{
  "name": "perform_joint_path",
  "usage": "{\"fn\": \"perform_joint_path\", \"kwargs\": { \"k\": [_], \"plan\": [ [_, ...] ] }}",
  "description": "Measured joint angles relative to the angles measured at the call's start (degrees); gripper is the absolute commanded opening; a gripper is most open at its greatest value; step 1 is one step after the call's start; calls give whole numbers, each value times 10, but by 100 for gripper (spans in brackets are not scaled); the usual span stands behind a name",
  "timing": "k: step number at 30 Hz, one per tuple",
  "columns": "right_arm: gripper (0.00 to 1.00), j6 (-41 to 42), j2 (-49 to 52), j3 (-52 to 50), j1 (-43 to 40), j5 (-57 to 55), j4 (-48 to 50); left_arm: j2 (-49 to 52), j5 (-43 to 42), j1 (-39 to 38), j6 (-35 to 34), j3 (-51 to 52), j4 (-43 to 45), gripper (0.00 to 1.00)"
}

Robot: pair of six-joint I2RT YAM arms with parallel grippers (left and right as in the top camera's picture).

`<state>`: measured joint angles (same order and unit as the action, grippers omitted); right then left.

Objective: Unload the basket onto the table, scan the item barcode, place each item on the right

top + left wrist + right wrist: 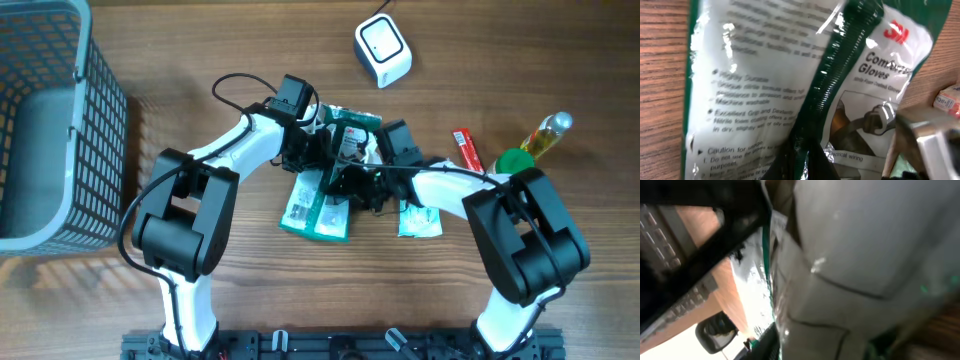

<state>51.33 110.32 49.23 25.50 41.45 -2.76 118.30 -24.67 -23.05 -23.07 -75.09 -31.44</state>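
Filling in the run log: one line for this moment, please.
left gripper: shut on glove pack | right gripper: at pack, grip unclear | scanner: apart from pack

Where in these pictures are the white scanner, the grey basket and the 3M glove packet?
white scanner [383, 50], overhead view, on its top face.
grey basket [105, 150], overhead view, on its right mesh wall.
glove packet [765, 75], left wrist view, on its white printed side.
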Motion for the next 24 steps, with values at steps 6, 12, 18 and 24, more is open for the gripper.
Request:
{"fn": "perform_joint_path", "kwargs": {
  "k": [6,12,18,24],
  "plan": [
    [4,-17,3,-7,4,-1,22,0,-1,4,0,0,0,4],
    [4,-144,1,-20,9,-11,71,-16,12,52,0,-2,-1,4],
    [4,-200,1,-24,9,-10,85,-118,52,148,0,-4,-10,7],
    [4,-213,1,-24,9,-10,86,-151,131,218,0,-15,-76,6]
  ]
}}
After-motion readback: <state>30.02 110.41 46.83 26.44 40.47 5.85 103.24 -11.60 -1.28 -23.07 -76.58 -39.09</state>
